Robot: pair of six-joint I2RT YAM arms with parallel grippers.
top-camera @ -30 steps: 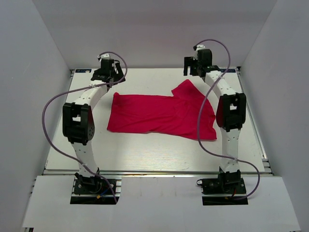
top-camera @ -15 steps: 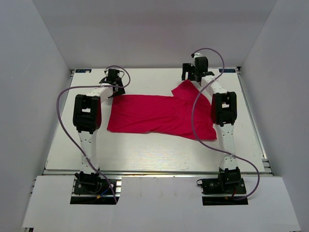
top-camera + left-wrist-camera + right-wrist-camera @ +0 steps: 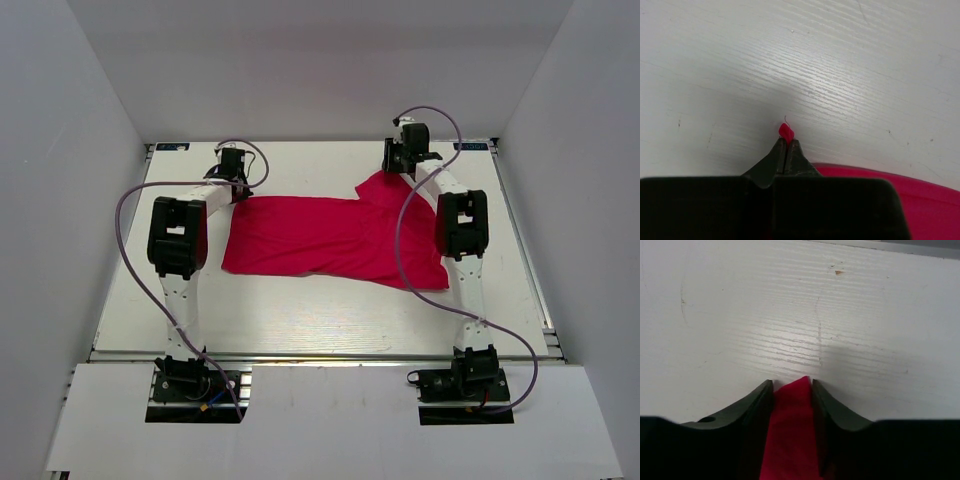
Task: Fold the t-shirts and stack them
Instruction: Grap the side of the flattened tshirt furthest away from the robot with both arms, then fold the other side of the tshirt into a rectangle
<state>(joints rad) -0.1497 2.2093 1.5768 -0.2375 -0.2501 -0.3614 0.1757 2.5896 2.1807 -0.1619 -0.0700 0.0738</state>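
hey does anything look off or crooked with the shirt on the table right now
Nothing is damaged or spilled. The t-shirt lies skewed: its far right corner pokes up toward the right gripper, and the near hem runs unevenly. The left gripper has a far-left corner pinched.

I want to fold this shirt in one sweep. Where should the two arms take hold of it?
At the two far corners, from above. The t-shirt lies flat, so only edges offer a pinch. The left gripper is already shut on a corner; the right gripper straddles the other, apparently not yet closed.
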